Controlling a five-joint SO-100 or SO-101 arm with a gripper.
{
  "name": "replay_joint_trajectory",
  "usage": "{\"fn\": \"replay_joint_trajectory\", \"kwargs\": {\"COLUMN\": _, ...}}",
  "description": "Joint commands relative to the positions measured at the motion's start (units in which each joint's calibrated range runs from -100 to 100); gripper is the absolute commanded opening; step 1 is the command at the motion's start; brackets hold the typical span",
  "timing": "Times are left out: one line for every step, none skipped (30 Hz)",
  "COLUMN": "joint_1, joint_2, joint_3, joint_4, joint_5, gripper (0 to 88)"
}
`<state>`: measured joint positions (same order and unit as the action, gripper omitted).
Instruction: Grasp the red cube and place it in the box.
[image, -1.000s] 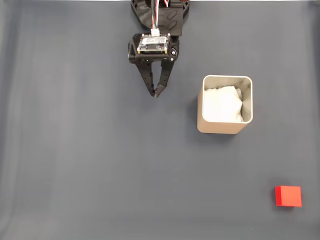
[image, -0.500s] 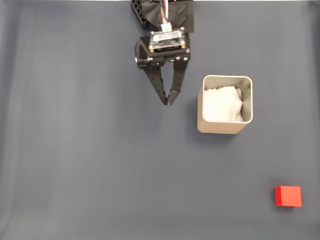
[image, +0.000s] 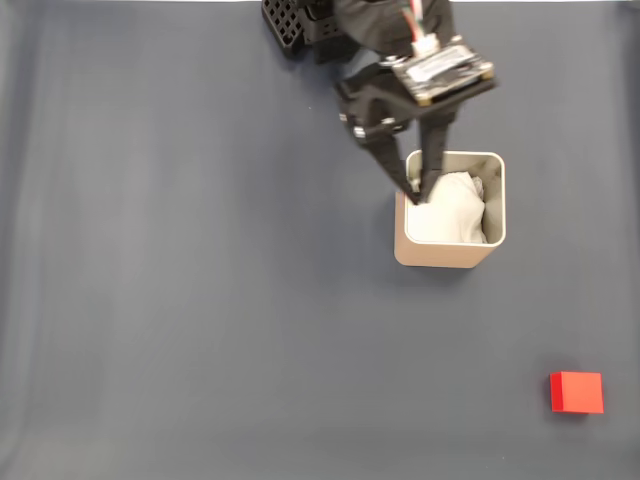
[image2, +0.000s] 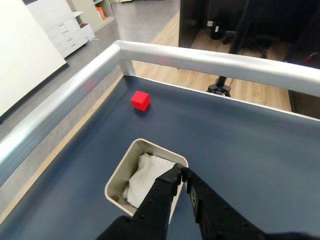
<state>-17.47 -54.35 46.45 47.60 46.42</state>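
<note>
Dark blue-grey cloth is seen covering the table (image: 180, 300), with its left half bare in the fixed view. Towards the top centre of that view the black arm (image: 340, 25) is seen reaching down and to the right, with a small circuit board (image: 443, 68) mounted on its wrist. The gripper (image: 417, 196) is placed over the upper left corner of the box (image: 450, 255), its two black fingers drawn together so that the tips nearly meet, and nothing is held between them. The beige box is set right of centre, upright, with crumpled white padding (image: 450, 210) inside it. In the wrist view the fingertips (image2: 176, 175) are seen just above the box rim (image2: 155, 146), beside the padding (image2: 142, 172). The red cube (image: 576, 392) is found resting on the cloth near the lower right corner of the fixed view, well apart from the box and the gripper; in the wrist view the cube (image2: 140, 100) is seen beyond the box, near a metal rail (image2: 210, 57) that borders the table.
</note>
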Motion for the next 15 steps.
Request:
{"fn": "replay_joint_trajectory", "kwargs": {"joint_1": -2.2, "joint_2": 3.4, "joint_3": -7.2, "joint_4": 0.9, "joint_5": 0.7, "gripper": 0.2}}
{"fn": "replay_joint_trajectory", "kwargs": {"joint_1": -2.8, "joint_2": 4.7, "joint_3": -8.4, "joint_4": 0.9, "joint_5": 0.9, "gripper": 0.2}}
{"fn": "replay_joint_trajectory", "kwargs": {"joint_1": -3.4, "joint_2": 6.0, "joint_3": -9.7, "joint_4": 0.9, "joint_5": 1.1, "gripper": 0.2}}
{"fn": "replay_joint_trajectory", "kwargs": {"joint_1": -3.9, "joint_2": 7.4, "joint_3": -11.1, "joint_4": 0.9, "joint_5": 1.2, "gripper": 0.2}}
{"fn": "replay_joint_trajectory", "kwargs": {"joint_1": -4.4, "joint_2": 8.7, "joint_3": -12.4, "joint_4": 0.9, "joint_5": 1.3, "gripper": 0.2}}
{"fn": "replay_joint_trajectory", "kwargs": {"joint_1": -4.9, "joint_2": 10.0, "joint_3": -13.5, "joint_4": 0.9, "joint_5": 1.5, "gripper": 0.2}}
{"fn": "replay_joint_trajectory", "kwargs": {"joint_1": -5.4, "joint_2": 11.2, "joint_3": -14.6, "joint_4": 0.9, "joint_5": 1.6, "gripper": 0.2}}
{"fn": "replay_joint_trajectory", "kwargs": {"joint_1": -5.9, "joint_2": 12.4, "joint_3": -15.7, "joint_4": 0.9, "joint_5": 1.8, "gripper": 0.2}}
{"fn": "replay_joint_trajectory", "kwargs": {"joint_1": -6.3, "joint_2": 13.6, "joint_3": -16.7, "joint_4": 0.9, "joint_5": 1.9, "gripper": 0.2}}
{"fn": "replay_joint_trajectory", "kwargs": {"joint_1": -6.8, "joint_2": 14.8, "joint_3": -17.7, "joint_4": 0.9, "joint_5": 2.0, "gripper": 0.2}}
{"fn": "replay_joint_trajectory", "kwargs": {"joint_1": -7.1, "joint_2": 16.0, "joint_3": -18.8, "joint_4": 0.9, "joint_5": 2.1, "gripper": 0.2}}
{"fn": "replay_joint_trajectory", "kwargs": {"joint_1": -7.6, "joint_2": 17.1, "joint_3": -19.8, "joint_4": 0.9, "joint_5": 2.1, "gripper": 0.2}}
{"fn": "replay_joint_trajectory", "kwargs": {"joint_1": -7.9, "joint_2": 18.1, "joint_3": -20.8, "joint_4": 0.9, "joint_5": 2.1, "gripper": 0.2}}
{"fn": "replay_joint_trajectory", "kwargs": {"joint_1": -8.2, "joint_2": 19.2, "joint_3": -21.8, "joint_4": 0.9, "joint_5": 2.1, "gripper": 0.2}}
{"fn": "replay_joint_trajectory", "kwargs": {"joint_1": -8.4, "joint_2": 20.4, "joint_3": -23.0, "joint_4": 0.9, "joint_5": 2.1, "gripper": 0.2}}
